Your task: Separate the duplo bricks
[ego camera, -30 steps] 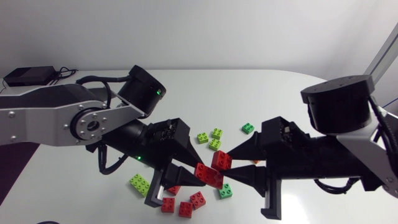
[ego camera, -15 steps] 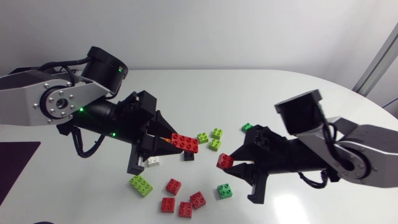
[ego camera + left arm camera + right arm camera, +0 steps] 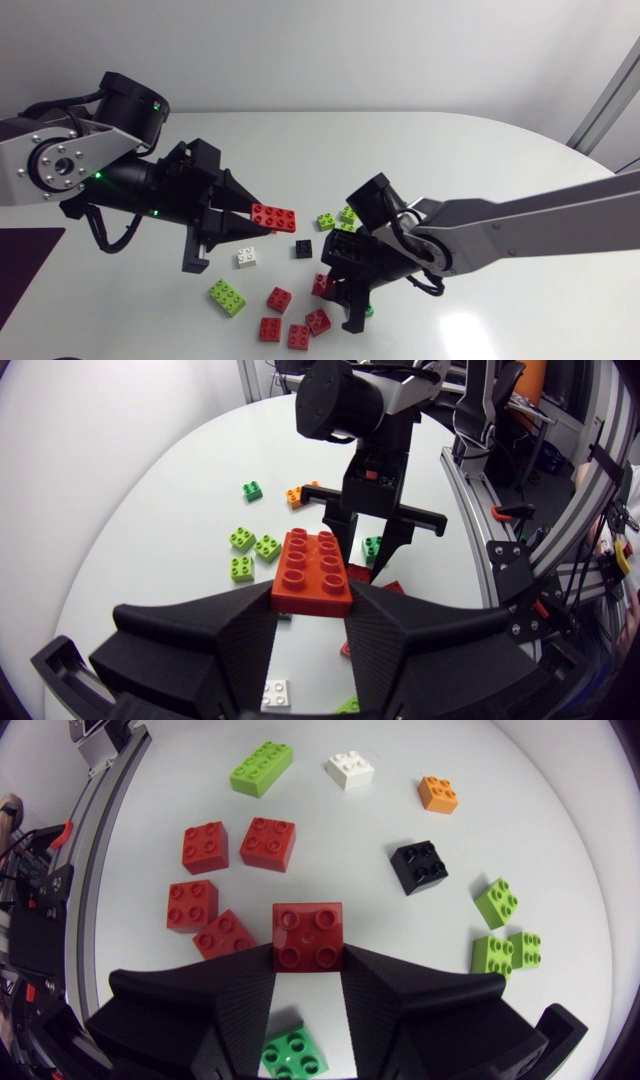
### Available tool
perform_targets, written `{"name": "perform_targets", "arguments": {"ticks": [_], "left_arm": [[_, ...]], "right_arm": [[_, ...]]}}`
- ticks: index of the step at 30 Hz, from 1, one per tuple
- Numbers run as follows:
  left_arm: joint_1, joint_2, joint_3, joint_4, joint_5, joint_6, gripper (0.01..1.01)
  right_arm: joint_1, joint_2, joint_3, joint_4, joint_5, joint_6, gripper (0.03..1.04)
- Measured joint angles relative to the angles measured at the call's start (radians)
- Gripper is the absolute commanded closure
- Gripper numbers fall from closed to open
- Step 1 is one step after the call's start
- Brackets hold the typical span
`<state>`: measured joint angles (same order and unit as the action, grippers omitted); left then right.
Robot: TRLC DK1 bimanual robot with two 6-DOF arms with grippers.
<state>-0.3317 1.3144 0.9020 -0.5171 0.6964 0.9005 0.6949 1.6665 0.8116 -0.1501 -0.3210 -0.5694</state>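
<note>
Two silver-grey arms with black joints and matte black wedge-fingered grippers.

The left arm (image 3: 45, 165) has a silver-grey shell with a ring of small screws around a round black hub, a black cylindrical joint cap, small green lights, and black cables looping above and below it. The right arm (image 3: 540, 225) is one long pale grey link ending in rounded black joints, with thin black cable under the wrist. The left gripper (image 3: 312, 600) and right gripper (image 3: 308, 960) show broad, finely ribbed fingers.
</note>
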Motion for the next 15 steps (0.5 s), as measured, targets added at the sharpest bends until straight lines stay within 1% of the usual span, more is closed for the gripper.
{"name": "perform_targets", "arguments": {"ticks": [5,10,12,15], "left_arm": [[0.067,0.000,-0.027,0.008,0.001,0.031,0.744],[0.132,0.003,-0.046,0.009,0.008,0.069,0.744],[0.156,0.006,-0.050,0.009,0.008,0.080,0.744],[0.193,0.011,-0.055,0.012,0.012,0.105,0.744]], "right_arm": [[0.000,0.084,0.066,0.001,0.008,-0.001,0.75],[0.000,0.141,0.086,-0.005,0.012,-0.009,0.74],[0.000,0.148,0.097,-0.008,0.012,-0.016,0.67],[0.001,0.157,0.111,-0.010,0.013,-0.017,0.66]]}}
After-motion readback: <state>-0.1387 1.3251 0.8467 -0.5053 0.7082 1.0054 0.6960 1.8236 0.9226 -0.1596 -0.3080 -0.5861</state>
